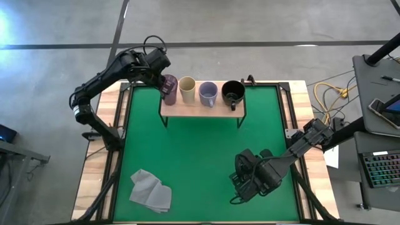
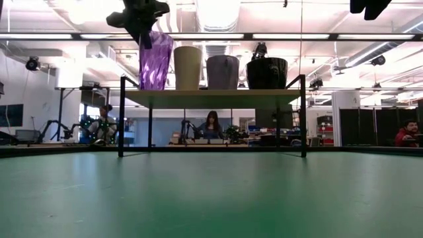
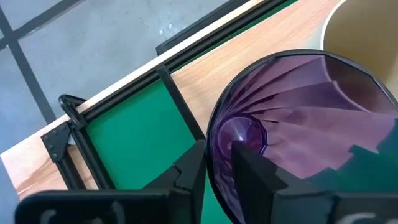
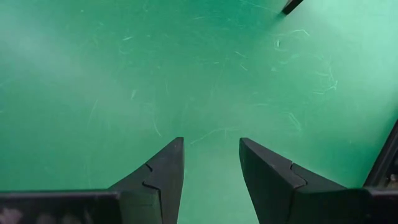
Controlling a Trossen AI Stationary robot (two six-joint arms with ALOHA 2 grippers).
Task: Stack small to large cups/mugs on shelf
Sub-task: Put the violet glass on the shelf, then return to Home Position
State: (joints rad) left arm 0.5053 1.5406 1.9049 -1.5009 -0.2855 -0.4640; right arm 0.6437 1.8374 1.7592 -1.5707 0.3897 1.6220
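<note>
The light-wood shelf [image 1: 201, 106] stands at the far side of the green mat. On it, from left to right, stand the dark purple tumbler [image 1: 169, 88], the cream cup [image 1: 187, 89], the lavender-grey mug [image 1: 208, 94] and the black mug [image 1: 232, 93]. In the low view the tumbler [image 2: 155, 61] leans a little, its base on the shelf's left end [image 2: 142, 96]. My left gripper [image 1: 161, 83] is above the shelf's left end, opening around the tumbler's rim. My right gripper [image 4: 211, 165] is open and empty over the mat near the right front. My left gripper straddles the tumbler's rim wall [image 3: 219, 163], one finger inside [image 3: 252, 171] the tumbler and one outside [image 3: 186, 174]. The fingers come from above, slanting down from the table's left. The tumbler stands on the shelf's left end, tilted slightly.
A grey folded cloth [image 1: 150, 190] lies on the mat near the front left. The shelf's black legs [image 2: 121, 116] stand on the mat. The table's black frame rails [image 3: 180, 59] run along the mat's edges. A keyboard [image 1: 380, 169] sits on a side stand at the right.
</note>
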